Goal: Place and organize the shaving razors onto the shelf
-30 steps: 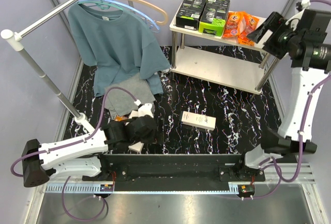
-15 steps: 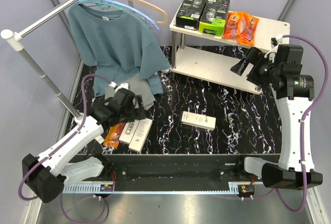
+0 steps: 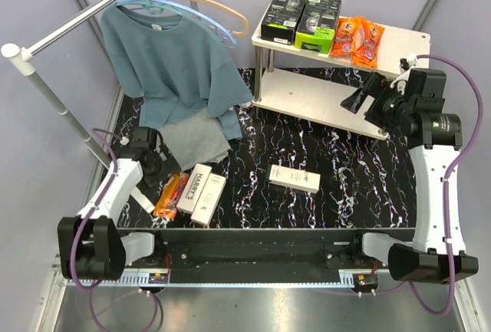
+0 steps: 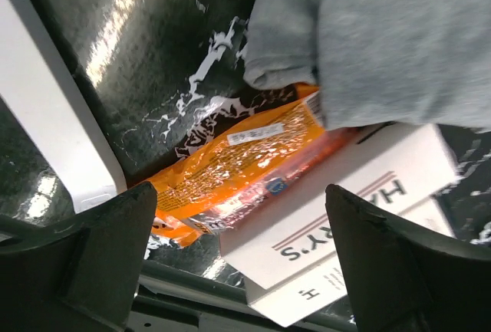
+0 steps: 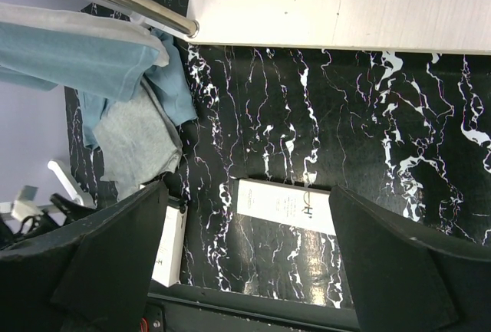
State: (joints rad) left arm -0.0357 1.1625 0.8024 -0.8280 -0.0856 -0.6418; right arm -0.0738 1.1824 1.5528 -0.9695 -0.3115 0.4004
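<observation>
The left gripper [image 4: 245,225] hangs open over the orange pack [image 4: 230,167] and Harry's boxes [image 4: 345,194]. The right gripper [image 5: 245,228], open too, overlooks a lone box [image 5: 284,205]. Next, probably: lower and grasp one for the shelf [image 3: 322,98].

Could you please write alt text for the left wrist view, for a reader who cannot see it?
The left gripper hovers open above an orange blister pack lying on the black marbled table. Two white HARRY'S boxes lie against its side, and a grey cloth covers the pack's upper end.
</observation>
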